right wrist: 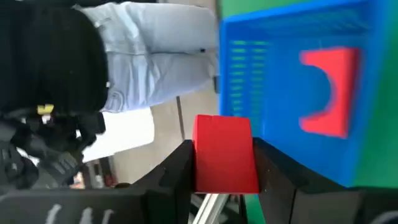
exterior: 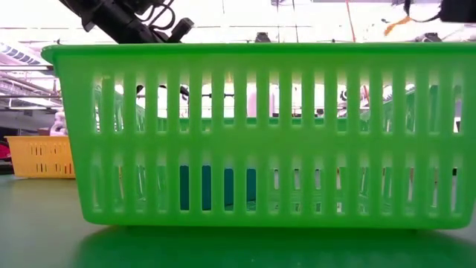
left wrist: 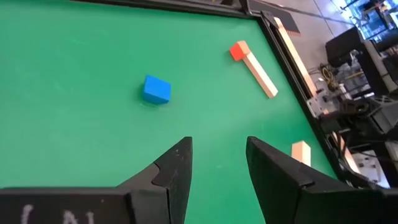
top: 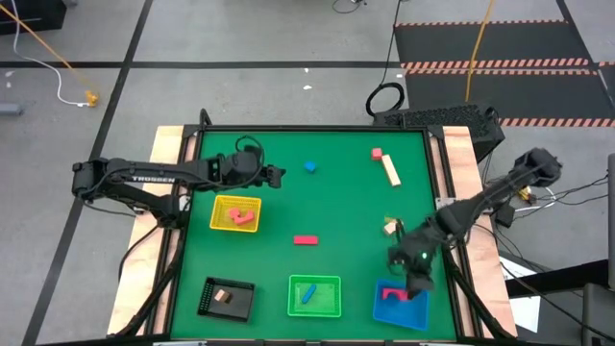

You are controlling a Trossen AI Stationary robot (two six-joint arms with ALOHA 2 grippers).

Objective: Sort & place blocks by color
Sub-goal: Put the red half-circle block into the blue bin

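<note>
Though the green tray [exterior: 253,134] blocks the low view, right jaws clamp a red block [right wrist: 224,152].

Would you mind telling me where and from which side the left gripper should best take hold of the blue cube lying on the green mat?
Probably from straight above, closing on two opposite flat side faces of the blue cube. It sits flat and alone on the green mat, so all its sides look free. The open left gripper would likely need to turn, since the cube lies at a slant to its fingers.
</note>
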